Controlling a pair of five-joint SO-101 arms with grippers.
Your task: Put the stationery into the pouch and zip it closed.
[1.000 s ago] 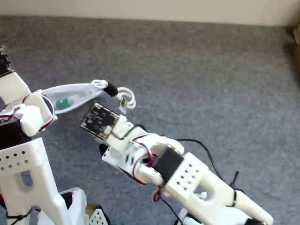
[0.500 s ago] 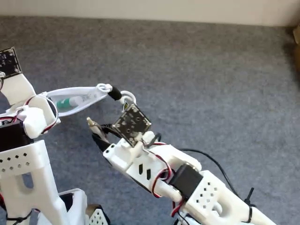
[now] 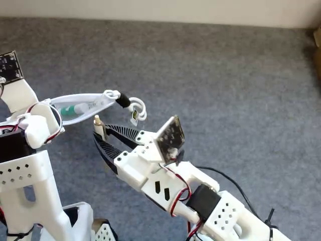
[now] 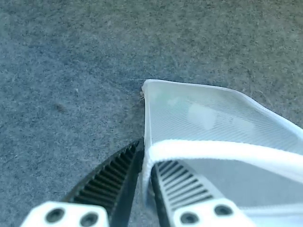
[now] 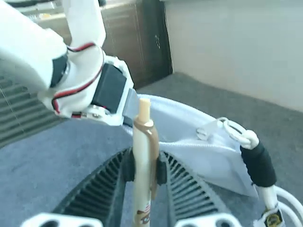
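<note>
The left tool [image 4: 146,157], clenched on one end of the mesh pouch [image 4: 203,118], holds it over the grey carpet, while the right tool [image 5: 144,163] grasps a tan pen [image 5: 143,127] just beside the pouch.

No wording can be read anywhere. The pen [image 5: 143,135] has a small coloured print on its barrel, just below where the jaws of the right gripper [image 5: 143,161] pinch it, but it is too small to make out. A small dark tag [image 5: 271,219] with a yellowish mark hangs from the pouch [image 5: 203,158] cord [image 5: 284,196], well apart from those jaws. Its marking is illegible too.
</note>
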